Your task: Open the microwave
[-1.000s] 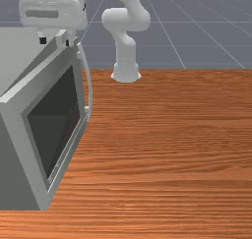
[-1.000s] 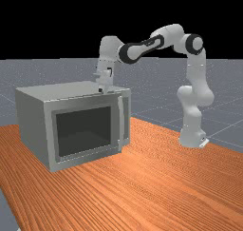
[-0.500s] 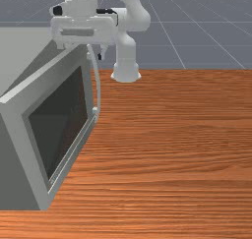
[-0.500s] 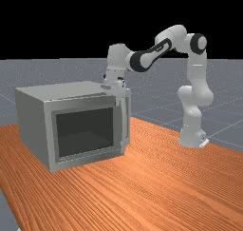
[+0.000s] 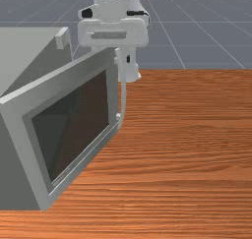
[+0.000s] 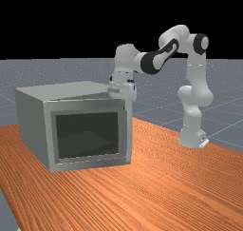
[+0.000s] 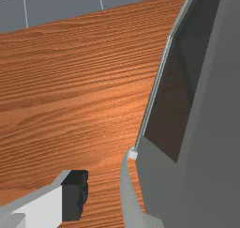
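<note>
In the front view my gripper [image 5: 113, 35] is over the free end of the microwave door [image 5: 112, 88]. One fingertip hangs beyond the curved handle [image 5: 123, 93]; the door hides the other. The door stands partly swung out from the grey microwave body [image 5: 29, 41], with a wedge-shaped gap along its top. The wrist view has my gripper [image 7: 120, 194] open: one finger [image 7: 72, 196] stands apart from the handle [image 7: 127, 189], outside the door [image 7: 187, 185]. In the far view the hand is above the door's right end [image 6: 124, 139].
The orange-brown table [image 5: 187, 149] extends out from the door's outer face. In the far view the microwave's side wall [image 6: 33, 130] is at the left, and the arm's base [image 6: 191, 137] stands on the table at the right.
My hand has moved toward the front view's right. The door's free end has swung the same way, away from the body, and the gap has widened.
</note>
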